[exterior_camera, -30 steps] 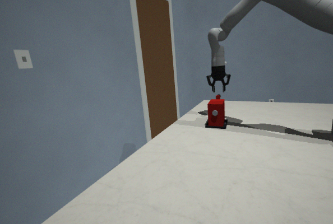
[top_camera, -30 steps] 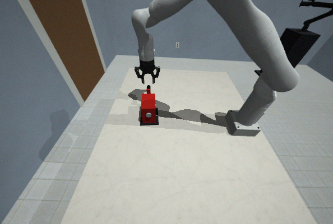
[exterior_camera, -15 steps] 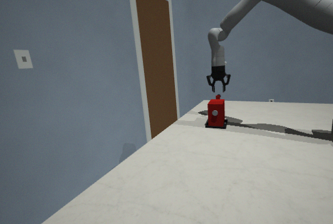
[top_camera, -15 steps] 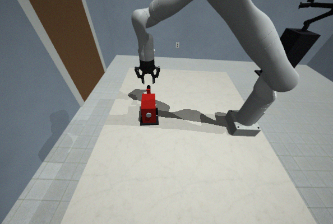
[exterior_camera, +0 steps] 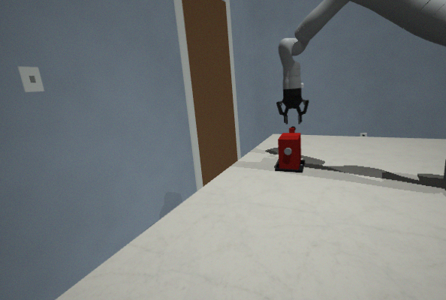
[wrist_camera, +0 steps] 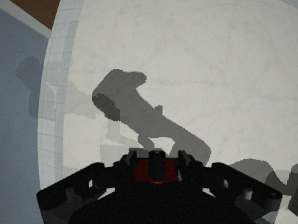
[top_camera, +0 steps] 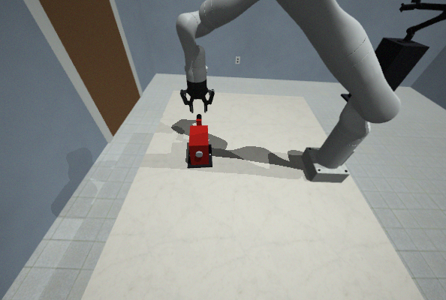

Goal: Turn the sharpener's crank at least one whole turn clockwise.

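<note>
Red sharpener (top_camera: pixel 198 142), rigidly bench-fixed: grasp its stiff knob (top_camera: pixel 199 117) just below the half-open, empty pincer (top_camera: pixel 197 108).

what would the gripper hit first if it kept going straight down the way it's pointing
Most likely the small knob atop the crank of the red box-shaped pencil sharpener. The open black two-finger gripper hangs apart above it, pointing down; whether it lines up in depth is uncertain.
</note>
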Controlling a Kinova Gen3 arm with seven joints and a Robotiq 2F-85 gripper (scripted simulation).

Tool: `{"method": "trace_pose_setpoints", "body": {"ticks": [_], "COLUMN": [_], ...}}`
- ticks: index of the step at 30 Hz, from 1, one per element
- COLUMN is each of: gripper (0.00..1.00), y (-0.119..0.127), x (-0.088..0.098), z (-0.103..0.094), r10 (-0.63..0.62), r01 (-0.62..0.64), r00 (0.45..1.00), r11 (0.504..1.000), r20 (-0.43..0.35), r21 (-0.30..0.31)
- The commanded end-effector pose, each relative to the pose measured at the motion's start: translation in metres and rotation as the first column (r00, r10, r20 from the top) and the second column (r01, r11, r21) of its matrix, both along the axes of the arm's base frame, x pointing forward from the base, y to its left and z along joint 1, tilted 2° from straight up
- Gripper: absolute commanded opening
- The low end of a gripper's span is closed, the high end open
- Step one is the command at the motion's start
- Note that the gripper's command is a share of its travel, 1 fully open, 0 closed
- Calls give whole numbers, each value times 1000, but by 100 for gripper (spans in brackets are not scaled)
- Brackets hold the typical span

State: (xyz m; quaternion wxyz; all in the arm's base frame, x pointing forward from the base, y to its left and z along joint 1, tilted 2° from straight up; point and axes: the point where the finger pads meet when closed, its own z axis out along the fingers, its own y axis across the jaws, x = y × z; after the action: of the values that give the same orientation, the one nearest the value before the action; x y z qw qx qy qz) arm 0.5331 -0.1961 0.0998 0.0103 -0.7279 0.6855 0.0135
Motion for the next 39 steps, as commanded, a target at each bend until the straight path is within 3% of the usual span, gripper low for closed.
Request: {"method": "trace_pose_setpoints", "body": {"ticks": [1,39], "gripper": [53,53], "y": [-1,0], "x": [2,2], "z": [-2,-37], "r10": [5,5], "r01": [-5,-5], "r00": [1000,1000], "r11": [1000,1000], "r20": [6,7], "r21": [-2,-1]}}
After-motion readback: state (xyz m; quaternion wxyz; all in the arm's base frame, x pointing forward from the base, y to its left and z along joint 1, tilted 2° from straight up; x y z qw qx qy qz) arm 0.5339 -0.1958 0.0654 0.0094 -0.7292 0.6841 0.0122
